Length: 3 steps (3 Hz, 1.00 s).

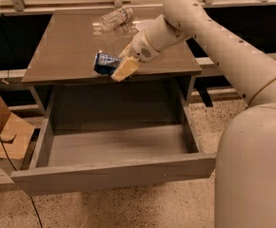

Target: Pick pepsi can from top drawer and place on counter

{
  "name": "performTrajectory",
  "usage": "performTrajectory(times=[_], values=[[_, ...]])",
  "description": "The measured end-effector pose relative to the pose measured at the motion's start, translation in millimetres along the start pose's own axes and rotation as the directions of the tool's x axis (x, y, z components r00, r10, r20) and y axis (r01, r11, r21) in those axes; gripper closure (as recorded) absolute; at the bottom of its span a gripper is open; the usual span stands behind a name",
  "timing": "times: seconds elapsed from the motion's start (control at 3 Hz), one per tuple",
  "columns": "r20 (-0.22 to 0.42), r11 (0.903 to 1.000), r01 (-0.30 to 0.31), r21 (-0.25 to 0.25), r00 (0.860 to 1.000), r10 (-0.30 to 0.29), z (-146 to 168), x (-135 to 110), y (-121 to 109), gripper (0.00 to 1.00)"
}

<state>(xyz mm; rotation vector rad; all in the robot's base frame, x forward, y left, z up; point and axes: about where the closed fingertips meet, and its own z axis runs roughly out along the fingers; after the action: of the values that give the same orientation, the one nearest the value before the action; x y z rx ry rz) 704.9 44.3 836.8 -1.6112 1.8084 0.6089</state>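
so the gripper (pixel 117 67) has the pepsi can (pixel 104 62) clamped right at the front edge of the counter (pixel 66 46); released here, it could easily roll off

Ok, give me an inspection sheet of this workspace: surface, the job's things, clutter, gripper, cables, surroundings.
Surface: counter, glossy brown-grey, directly above the drawer.
Job's things: pepsi can tipped on its side at the counter's front edge, held in the gripper; top drawer pulled open, nothing seen inside.
Clutter: clear plastic bottle lying on its side near the counter's back edge.
Gripper: gripper shut on the pepsi can, at the counter's front edge.
Cables: black cable on the floor at the left.
Surroundings: cardboard box left of the drawer; speckled floor.
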Motion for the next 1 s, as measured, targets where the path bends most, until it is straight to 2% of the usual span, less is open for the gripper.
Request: performTrajectory(times=[0.33,0.67,1.0], values=[[-0.010,0.9999,-0.009,-0.009,1.000,0.009,2.2,-0.6,-2.5,0.71],[-0.011,0.9999,-0.010,-0.008,1.000,0.009,1.2,-1.9,-2.7,0.48],[-0.011,0.9984,-0.028,0.050,1.000,0.029,11.0,-6.1,-38.7,0.52]])
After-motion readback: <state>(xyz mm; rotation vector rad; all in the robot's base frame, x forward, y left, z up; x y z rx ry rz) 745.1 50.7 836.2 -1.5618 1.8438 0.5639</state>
